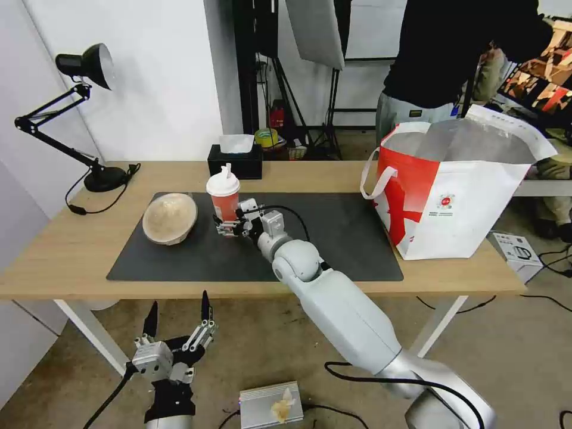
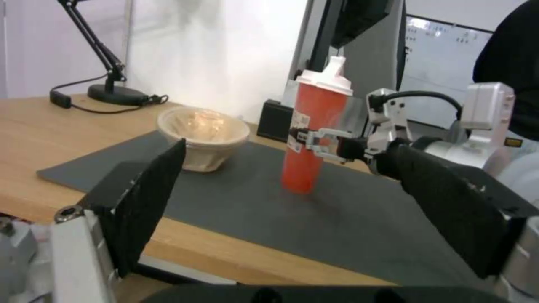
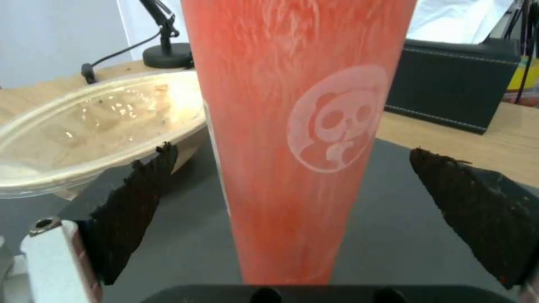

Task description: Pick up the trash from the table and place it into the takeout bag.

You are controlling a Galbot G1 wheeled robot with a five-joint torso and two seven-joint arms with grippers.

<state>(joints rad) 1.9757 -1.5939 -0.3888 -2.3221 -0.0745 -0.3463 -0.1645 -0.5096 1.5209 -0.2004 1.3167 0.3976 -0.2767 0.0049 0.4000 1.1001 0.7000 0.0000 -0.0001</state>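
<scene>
The tall red paper cup (image 1: 224, 198) with a white lid stands upright on the dark mat (image 1: 339, 238) of the table (image 1: 53, 244). My right gripper (image 1: 229, 228) is open around the cup's lower half. In the right wrist view the cup (image 3: 292, 126) rises between both black fingers (image 3: 132, 202), with a gap on each side. The beige domed bowl (image 1: 170, 217) lies just left of the cup, also seen as the bowl (image 3: 84, 122). The takeout bag (image 1: 459, 196) stands open at the table's right end. My left gripper (image 1: 177, 316) is held open in front of the table's front edge.
A black desk lamp (image 1: 89, 65) stands at the far left corner, and a black tissue box (image 1: 235, 162) behind the cup. A person stands behind the bag. On the floor lie a silver box (image 1: 271, 405) and a white carton (image 1: 515, 253).
</scene>
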